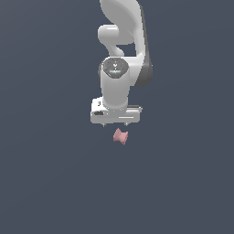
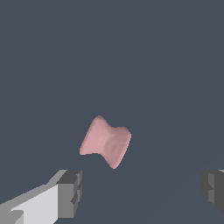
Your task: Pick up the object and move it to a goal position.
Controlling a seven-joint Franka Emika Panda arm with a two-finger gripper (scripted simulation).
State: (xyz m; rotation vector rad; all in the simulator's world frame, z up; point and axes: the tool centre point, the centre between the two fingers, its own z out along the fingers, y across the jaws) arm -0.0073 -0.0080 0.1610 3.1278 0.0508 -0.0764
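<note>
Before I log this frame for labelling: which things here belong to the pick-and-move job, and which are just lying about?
Part of the job:
- pink spool, on the surface, not held
- end effector, open, fingers apart, not touching the spool

Just lying about:
- nothing else shows; only the plain grey surface. No goal marker is visible.
</note>
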